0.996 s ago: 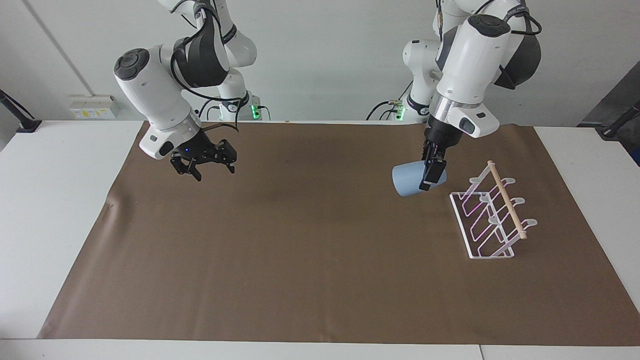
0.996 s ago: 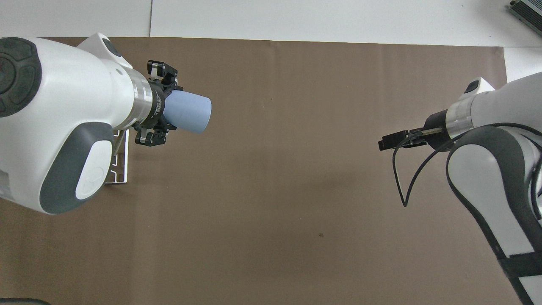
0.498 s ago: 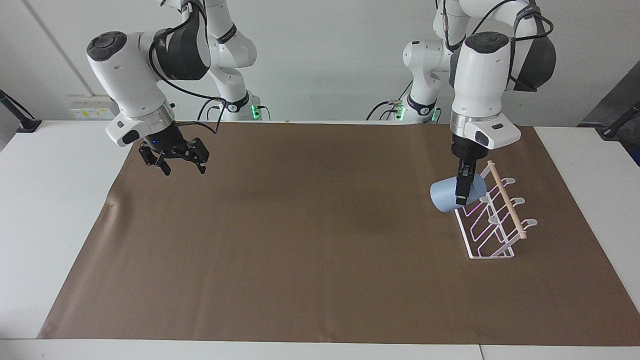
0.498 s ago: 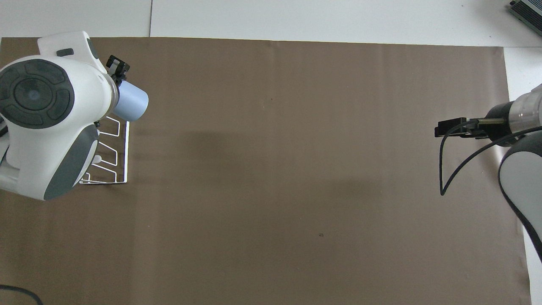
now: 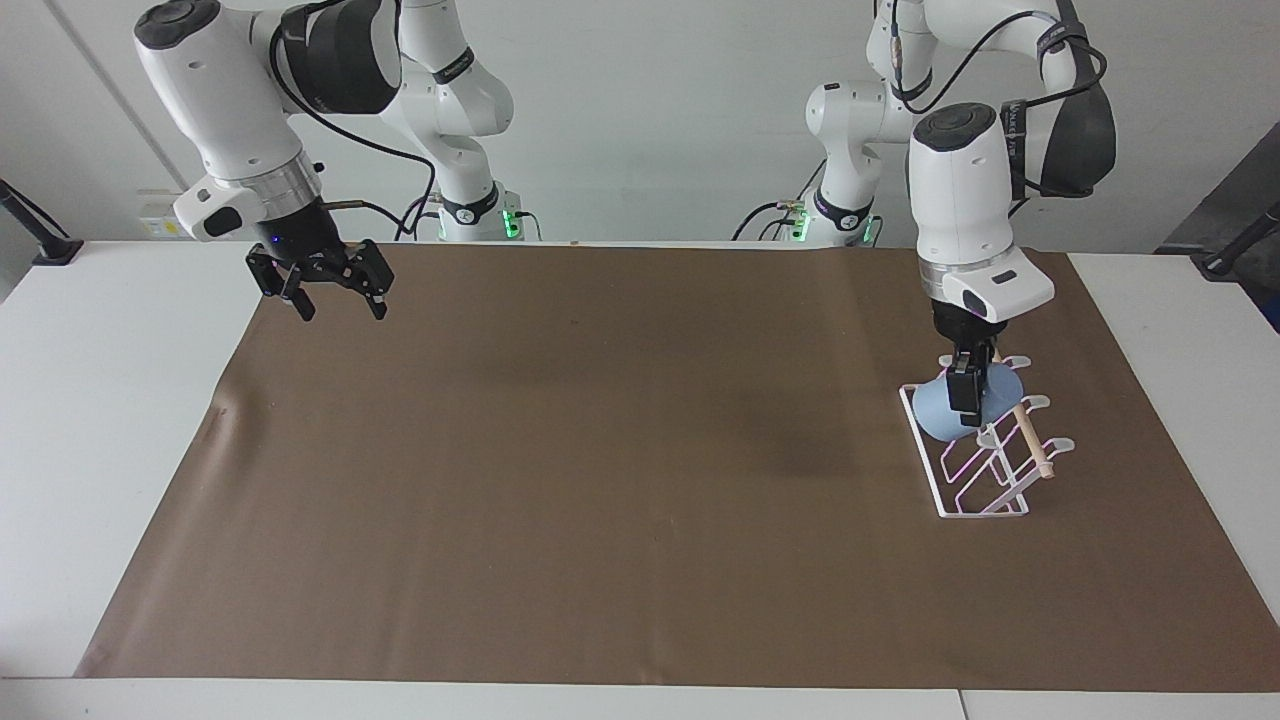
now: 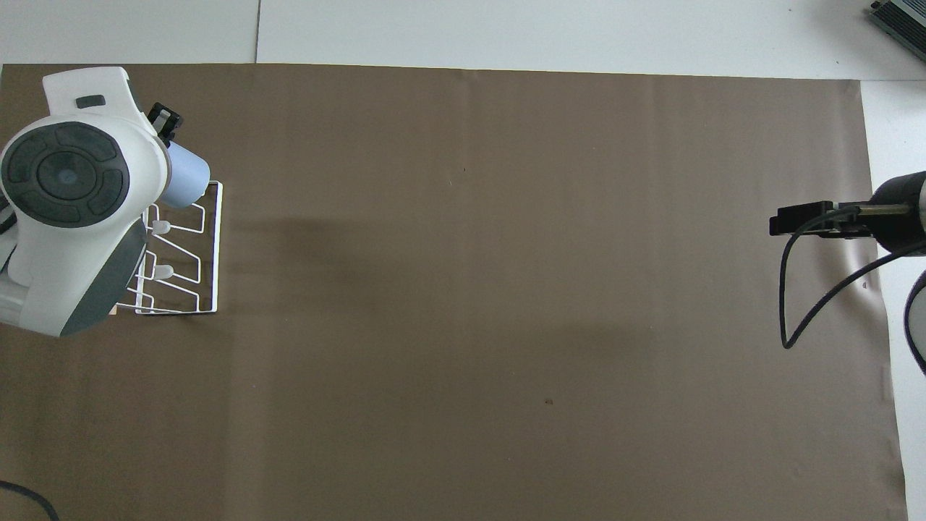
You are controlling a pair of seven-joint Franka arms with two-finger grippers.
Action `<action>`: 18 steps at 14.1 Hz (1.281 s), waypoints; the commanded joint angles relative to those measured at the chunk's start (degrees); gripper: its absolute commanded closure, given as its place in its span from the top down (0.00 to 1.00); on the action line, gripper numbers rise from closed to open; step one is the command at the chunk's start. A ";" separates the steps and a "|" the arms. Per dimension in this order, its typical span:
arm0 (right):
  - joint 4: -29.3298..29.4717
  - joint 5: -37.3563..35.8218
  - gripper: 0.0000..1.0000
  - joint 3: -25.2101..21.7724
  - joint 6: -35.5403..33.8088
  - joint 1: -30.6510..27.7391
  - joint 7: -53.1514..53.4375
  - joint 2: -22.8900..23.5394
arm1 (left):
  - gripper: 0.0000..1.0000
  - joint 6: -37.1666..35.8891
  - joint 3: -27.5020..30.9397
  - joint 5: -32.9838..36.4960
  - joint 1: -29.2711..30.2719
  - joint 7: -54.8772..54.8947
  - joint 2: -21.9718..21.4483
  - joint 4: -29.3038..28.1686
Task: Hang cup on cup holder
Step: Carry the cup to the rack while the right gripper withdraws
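Cup (image 5: 935,408) clamped in left pincer (image 5: 966,398) over rack (image 5: 985,470), near desk's (image 5: 120,330) left-arm edge; right pincer (image 5: 325,290) wide open, empty.

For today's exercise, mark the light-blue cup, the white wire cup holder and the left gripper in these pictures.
cup (image 5: 932,408), facing view: its side wall.
cup holder (image 5: 975,511), facing view: its base frame.
left gripper (image 5: 966,412), facing view: between the fingertips on the cup.

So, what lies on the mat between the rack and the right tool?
Nothing: in the facing view only bare brown mat lies between the rack, where the left tool holds the cup, and the waiting right tool.
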 commanded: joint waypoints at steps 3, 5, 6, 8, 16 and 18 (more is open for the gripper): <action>8.27 -2.38 1.00 0.51 -11.83 -3.92 1.16 1.25 | 0.00 4.03 -0.45 5.15 2.37 -4.94 0.78 -1.60; 10.74 -2.82 1.00 0.16 -15.18 -4.97 0.90 1.51 | 0.00 4.65 -0.45 5.33 2.55 -5.04 0.70 -2.56; 10.66 -2.56 1.00 -0.80 -15.36 -4.28 1.24 1.25 | 0.00 5.43 -0.45 5.68 2.55 -5.47 0.44 -3.70; 10.31 -2.03 1.00 -3.79 -15.10 -1.22 1.42 1.42 | 0.00 7.19 -0.45 7.43 2.55 -7.14 -0.09 -5.64; 8.28 -2.56 1.00 -4.77 -14.05 -0.76 1.68 1.33 | 0.00 8.96 -0.45 8.41 3.60 -7.32 -0.44 -9.42; 8.37 -2.04 1.00 -4.86 -14.13 -0.50 3.43 1.25 | 0.00 9.13 -0.45 8.49 3.60 -7.50 -0.18 -9.69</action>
